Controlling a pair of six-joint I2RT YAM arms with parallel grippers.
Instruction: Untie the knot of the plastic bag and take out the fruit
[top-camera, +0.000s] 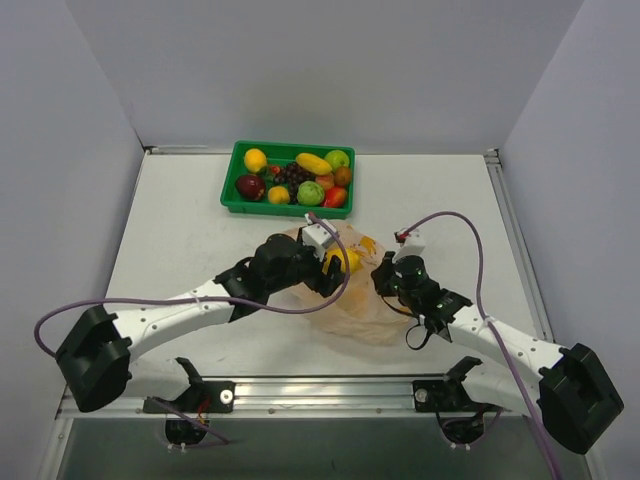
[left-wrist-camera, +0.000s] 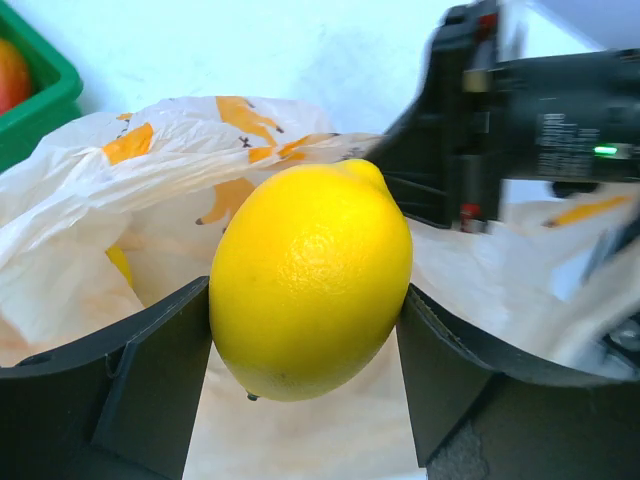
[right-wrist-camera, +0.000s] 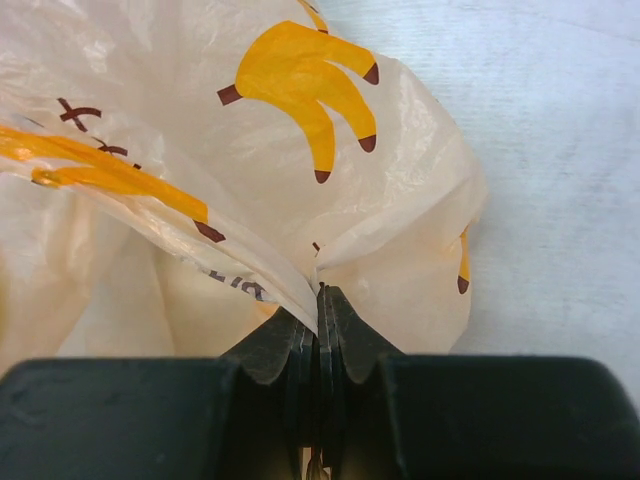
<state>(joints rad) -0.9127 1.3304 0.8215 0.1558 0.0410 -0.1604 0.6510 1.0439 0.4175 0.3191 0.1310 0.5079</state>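
The left claw grips a lemon between its fingers, one touching each side. Just behind and under the lemon lies the crumpled bag. The right claw is pressed together, pinching a fold of the bag right at its tips. The tray, full of fruit, sits well beyond both claws, apart from the bag

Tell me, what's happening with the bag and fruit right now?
Left gripper gripping lemon over bag. Right gripper pinching bag's edge. Nothing blocking path to tray.
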